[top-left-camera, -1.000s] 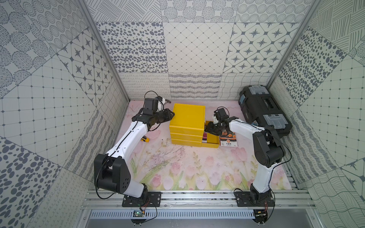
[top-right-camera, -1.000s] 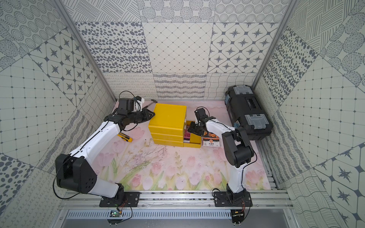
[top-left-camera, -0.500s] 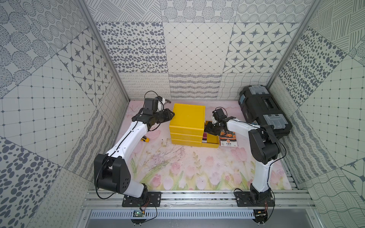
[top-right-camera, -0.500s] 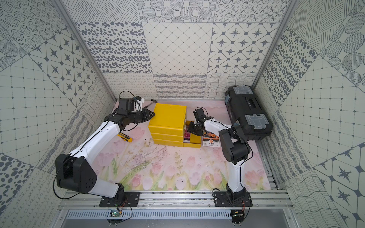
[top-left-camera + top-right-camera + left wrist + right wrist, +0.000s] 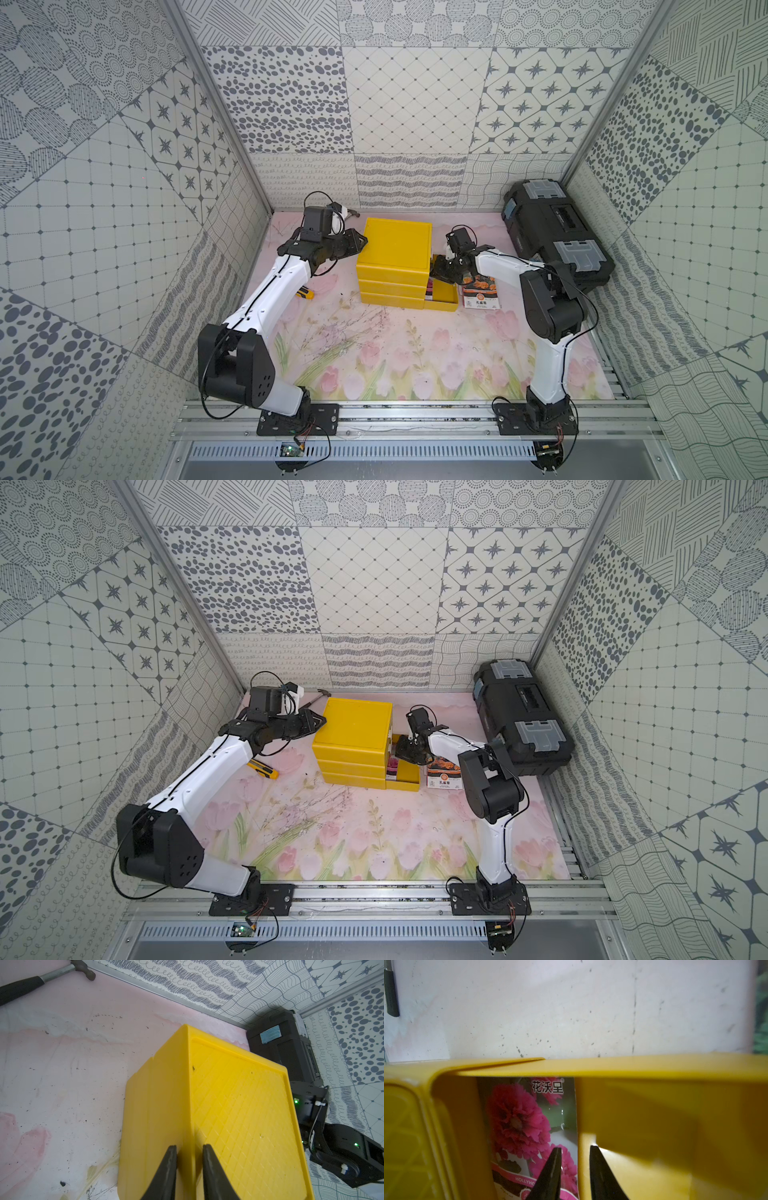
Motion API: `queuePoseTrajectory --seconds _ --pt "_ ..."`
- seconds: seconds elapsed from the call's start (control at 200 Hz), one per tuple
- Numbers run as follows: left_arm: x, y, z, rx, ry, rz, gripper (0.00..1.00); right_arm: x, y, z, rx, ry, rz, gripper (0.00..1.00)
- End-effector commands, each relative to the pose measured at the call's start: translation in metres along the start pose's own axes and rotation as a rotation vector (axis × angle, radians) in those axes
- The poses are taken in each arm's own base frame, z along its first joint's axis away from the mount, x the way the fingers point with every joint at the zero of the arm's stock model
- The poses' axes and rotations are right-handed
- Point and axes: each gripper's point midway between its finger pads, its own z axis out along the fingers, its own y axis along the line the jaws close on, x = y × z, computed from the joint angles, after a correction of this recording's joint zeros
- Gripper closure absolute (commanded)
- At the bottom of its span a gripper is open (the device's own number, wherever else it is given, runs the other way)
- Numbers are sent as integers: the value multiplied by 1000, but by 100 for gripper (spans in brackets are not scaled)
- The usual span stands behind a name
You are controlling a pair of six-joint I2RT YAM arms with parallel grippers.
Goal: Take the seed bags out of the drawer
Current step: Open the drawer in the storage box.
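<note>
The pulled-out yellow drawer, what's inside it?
A seed bag with a pink flower is inside the drawer. The right gripper reaches in over it and hides its lower part. Whether more bags are under it cannot be seen.

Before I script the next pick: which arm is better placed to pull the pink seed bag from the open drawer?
Right: the right gripper reaches into the drawer, tips at the pink seed bag; the left gripper is across the cabinet.
</note>
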Motion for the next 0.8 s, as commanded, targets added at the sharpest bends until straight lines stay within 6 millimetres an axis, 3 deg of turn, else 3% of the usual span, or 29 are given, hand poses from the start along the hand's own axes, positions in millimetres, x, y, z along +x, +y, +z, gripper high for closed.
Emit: queuePoseTrajectory --seconds 0.0,0.27,0.53,0.625,0.796 --pt "62 26 0 -101 236 -84 76 0 -1 9 24 -12 -23 70" --pt "61 26 0 -102 234 -84 75 -8 -34 -16 226 -66 -106 68" --pt "61 26 0 -101 234 -85 75 -19 -59 -31 262 -85 -87 67" --pt "61 27 0 -102 234 -86 75 -26 -57 -37 249 -98 -91 65" --pt "62 27 1 -103 237 -86 75 -33 -31 -50 164 -117 -100 60"
